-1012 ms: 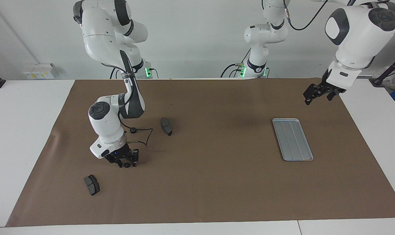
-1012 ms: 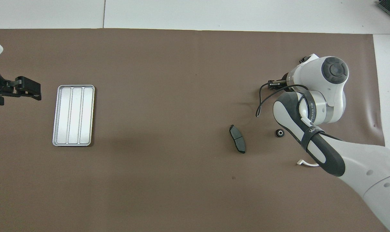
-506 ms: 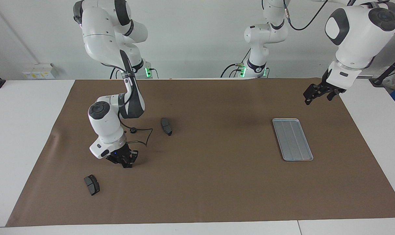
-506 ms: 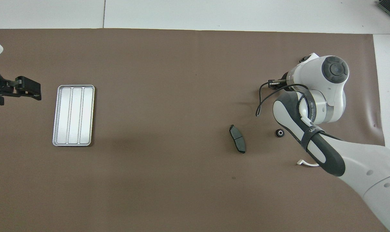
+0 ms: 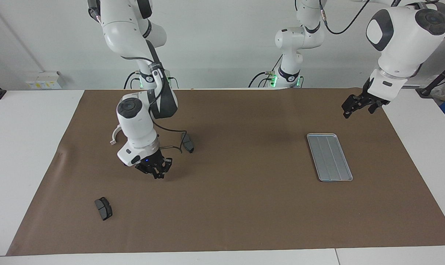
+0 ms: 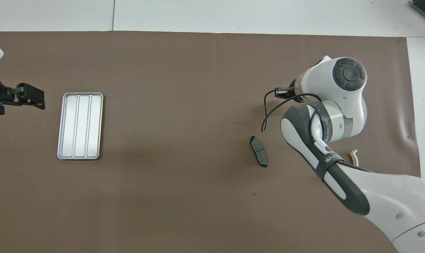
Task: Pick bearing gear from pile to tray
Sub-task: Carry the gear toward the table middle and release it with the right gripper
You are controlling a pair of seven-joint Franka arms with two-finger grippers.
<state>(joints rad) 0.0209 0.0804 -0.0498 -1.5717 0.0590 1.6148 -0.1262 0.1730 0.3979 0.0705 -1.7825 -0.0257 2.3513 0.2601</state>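
Observation:
My right gripper [image 5: 157,172] is shut on a small black bearing gear and holds it a little above the brown mat [image 5: 237,206]. One dark grey curved pad [image 5: 187,142] lies nearer to the robots than the gripper and also shows in the overhead view [image 6: 259,156]. A second pad [image 5: 103,208] lies toward the right arm's end, farther from the robots. A white half-ring bracket [image 5: 115,134] lies beside the right arm, also seen from overhead [image 6: 353,157]. The silver ribbed tray [image 5: 329,157] is empty, toward the left arm's end. My left gripper [image 5: 356,106] waits in the air by the mat's edge near the tray.
In the overhead view the right arm's wrist [image 6: 339,98] covers its own gripper and the parts under it. A black cable [image 5: 171,141] loops from that wrist. The tray [image 6: 80,125] and left gripper [image 6: 30,96] show at the left arm's end.
The right gripper closed on the gear on the mat, then rose with it and moved toward the tray's end. The arm now uncovers the white bracket and hides another gear. The left arm has not moved.

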